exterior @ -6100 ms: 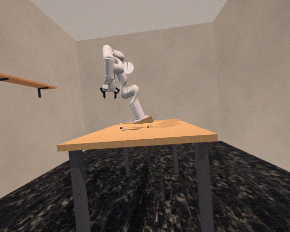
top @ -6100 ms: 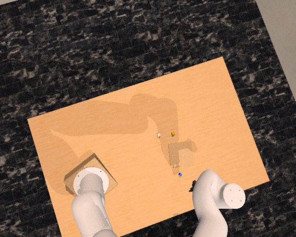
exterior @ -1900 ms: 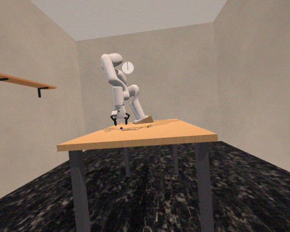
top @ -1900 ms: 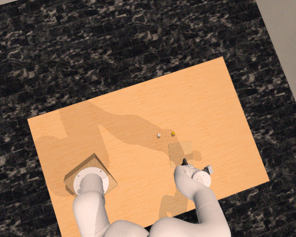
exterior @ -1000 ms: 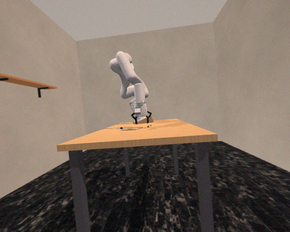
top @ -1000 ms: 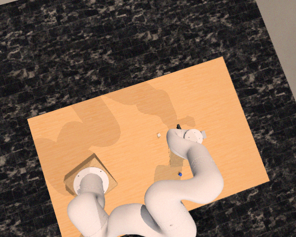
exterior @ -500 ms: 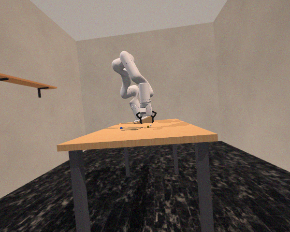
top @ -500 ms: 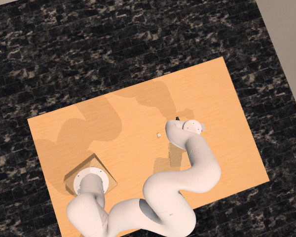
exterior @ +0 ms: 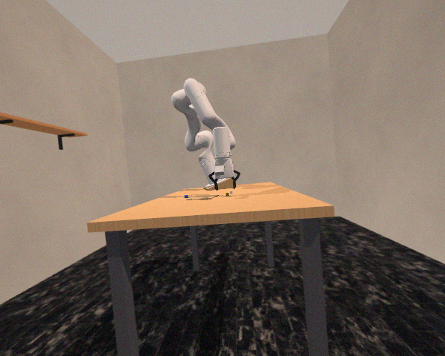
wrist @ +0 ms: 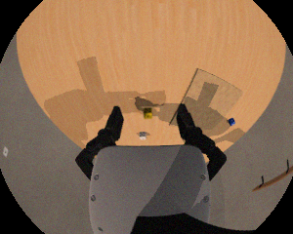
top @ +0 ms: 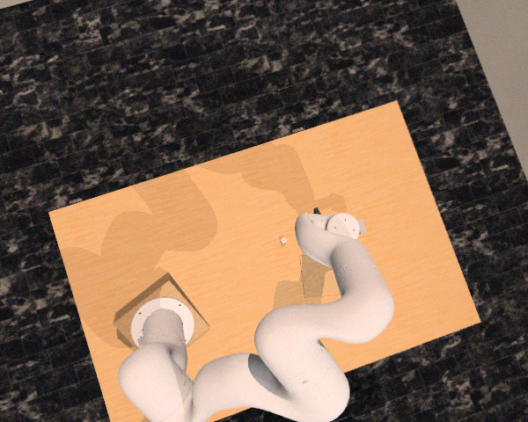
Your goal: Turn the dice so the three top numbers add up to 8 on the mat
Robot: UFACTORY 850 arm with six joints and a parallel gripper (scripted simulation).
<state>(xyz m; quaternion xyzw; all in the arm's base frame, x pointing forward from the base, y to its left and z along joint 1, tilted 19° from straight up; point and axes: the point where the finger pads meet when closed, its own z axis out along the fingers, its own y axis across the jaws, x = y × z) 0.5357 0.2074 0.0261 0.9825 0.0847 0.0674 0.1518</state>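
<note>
My gripper (exterior: 225, 188) (wrist: 149, 111) is open and empty, pointing down above the table. The yellow die (exterior: 227, 193) (wrist: 147, 113) lies on the table below and between the spread fingers; the arm hides it in the top view. The white die (top: 282, 240) (exterior: 231, 192) (wrist: 143, 136) lies on the table near it, off the mat. The thin, table-coloured mat (top: 330, 286) (wrist: 225, 93) lies flat, partly shadowed and partly behind the arm in the top view. The blue die (exterior: 185, 196) (wrist: 231, 121) is by the mat's far edge; whether it touches the mat is unclear. Top numbers are too small to read.
The wooden table (top: 369, 149) (exterior: 253, 202) carries the arm's slanted base block (top: 195, 320). The arm reaches over the table beside the mat. A wall shelf (exterior: 35, 124) is on the left in the exterior view, away from the table.
</note>
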